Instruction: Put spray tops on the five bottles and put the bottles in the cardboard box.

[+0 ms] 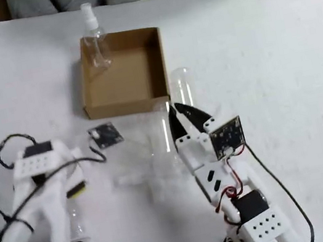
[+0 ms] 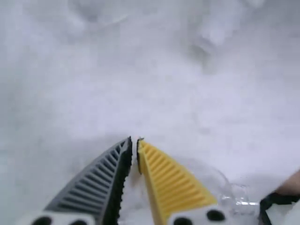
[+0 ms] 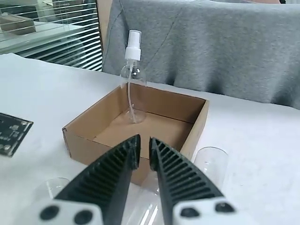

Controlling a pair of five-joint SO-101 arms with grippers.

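Bottles are judged mostly undone. One capped bottle (image 1: pixel 97 47) is seen standing upright in the far corner of the box (image 1: pixel 125 107), so a single bottle of the five can be counted as finished. A bare bottle (image 1: pixel 182 87) is seen lying on the table (image 1: pixel 273 45) just beside the box's outer wall, its neck uncovered. Other clear shapes are made out faintly between the arms, but their number cannot be settled, and no loose spray tops can be picked out. Four bottles are therefore taken as still to be capped and boxed.

The right gripper (image 3: pixel 143 140) is held low over the table near the box's front corner, aimed toward the box. Its black jaws are drawn almost together, with a thin slit left at the tips and nothing caught between them.

The left gripper (image 2: pixel 134 140) is pointed down at the table. Its grey and yellow jaws are likewise pressed nearly tip to tip, and nothing is pinched. A clear bottle (image 2: pixel 220 185) is seen lying close beside the yellow jaw; whether it is touched cannot be told.
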